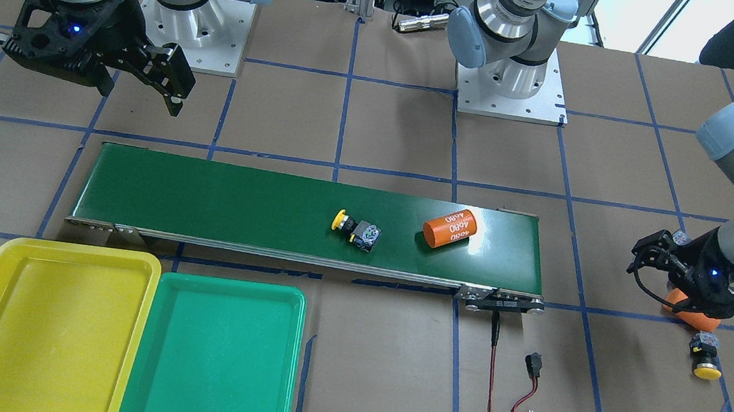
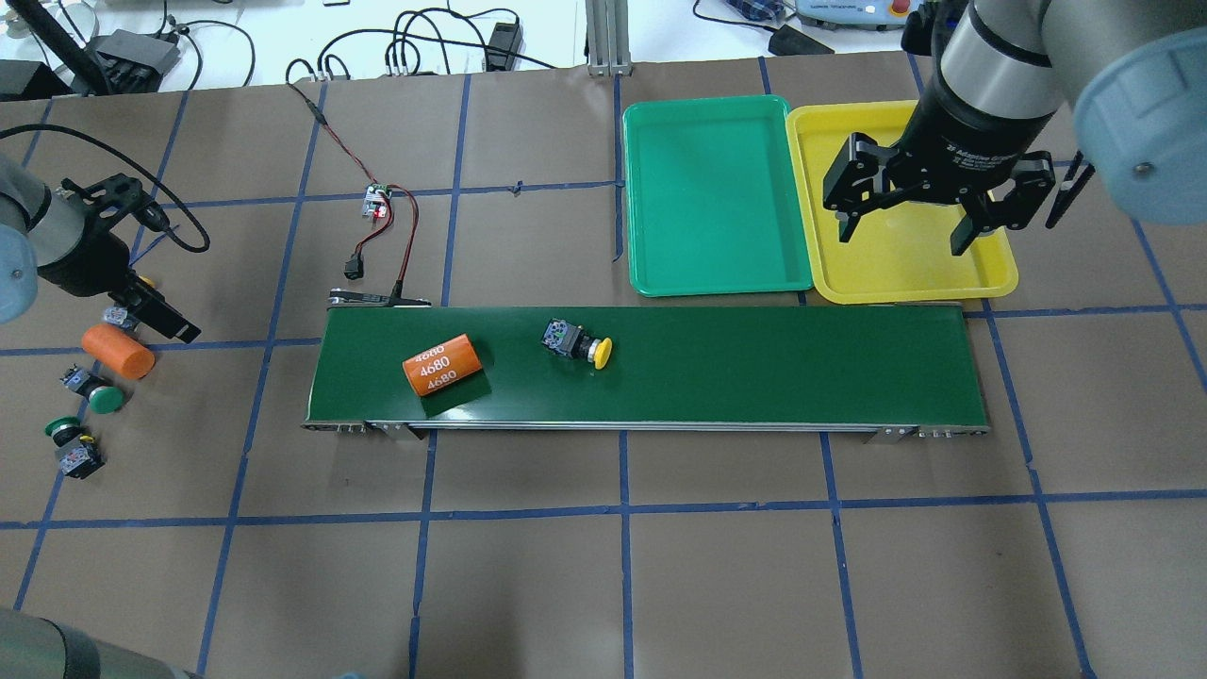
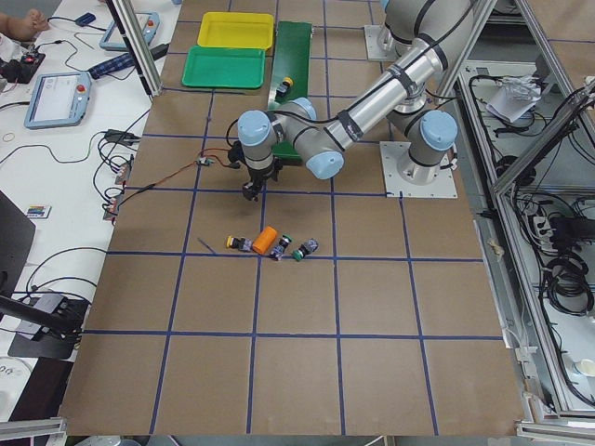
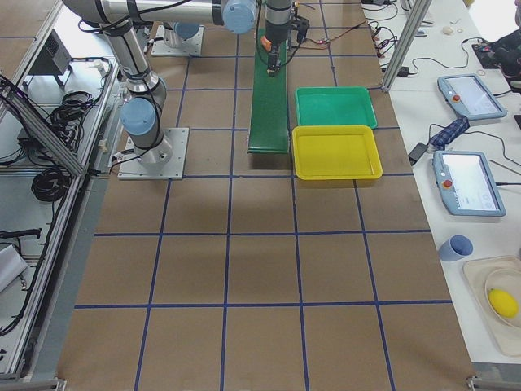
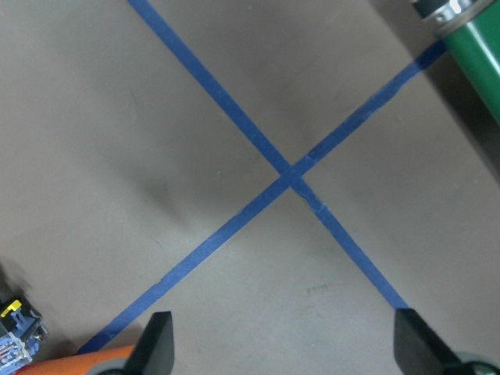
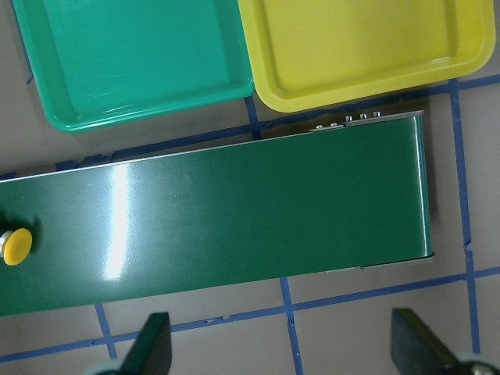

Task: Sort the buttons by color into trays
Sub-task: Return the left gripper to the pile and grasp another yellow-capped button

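Note:
One yellow-capped button point(image 1: 354, 227) lies on its side mid-belt; it also shows in the overhead view point(image 2: 577, 341). A second yellow button point(image 1: 706, 356) and two green buttons point(image 2: 94, 391) point(image 2: 68, 443) lie on the table by my left arm. My left gripper point(image 2: 151, 311) is open and empty, low over the table beside them; its wrist view point(image 5: 281, 351) shows bare table between the fingers. My right gripper point(image 2: 905, 226) is open and empty, above the belt near the yellow tray point(image 2: 905, 264). The green tray point(image 2: 717, 198) stands next to it.
A dark-green conveyor belt point(image 2: 754, 368) crosses the middle. One orange 4680 cylinder point(image 2: 443, 363) lies on it, another point(image 2: 118, 351) on the table under my left gripper. A small circuit board with red-black wires point(image 2: 377, 203) lies behind the belt's end.

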Motion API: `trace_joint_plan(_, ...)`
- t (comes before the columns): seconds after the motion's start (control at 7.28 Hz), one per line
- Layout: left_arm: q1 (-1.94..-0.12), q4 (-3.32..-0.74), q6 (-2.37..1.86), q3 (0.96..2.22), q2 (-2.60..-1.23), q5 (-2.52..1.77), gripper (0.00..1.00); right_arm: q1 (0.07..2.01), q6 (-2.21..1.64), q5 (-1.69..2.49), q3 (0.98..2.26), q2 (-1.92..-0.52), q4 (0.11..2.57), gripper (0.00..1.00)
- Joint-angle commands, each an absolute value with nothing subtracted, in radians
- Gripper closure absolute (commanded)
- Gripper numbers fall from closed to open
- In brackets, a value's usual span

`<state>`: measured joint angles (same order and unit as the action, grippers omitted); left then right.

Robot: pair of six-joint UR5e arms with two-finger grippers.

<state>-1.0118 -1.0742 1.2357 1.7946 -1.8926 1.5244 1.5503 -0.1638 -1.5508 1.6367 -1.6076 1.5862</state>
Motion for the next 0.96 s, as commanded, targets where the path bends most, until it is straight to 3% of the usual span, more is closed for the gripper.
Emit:
trace_joint_plan(0.0,-1.015,-1.034,1.218,1.784,-1.945,1.528,0.00,1.549,-0.164,-1.551,1.637,-1.608,1.586,0.00)
trace_joint_plan(0.55,-1.032,-1.002,1.117,1.754,-1.963,1.646,0.00,1.551,-0.164,-1.551,1.637,-1.608,1.586,0.00)
trace_joint_plan(0.82,-1.023,-1.003,0.960,1.605,-2.047,1.654,0.00,1.551,-0.164,-1.551,1.637,-1.608,1.586,0.00)
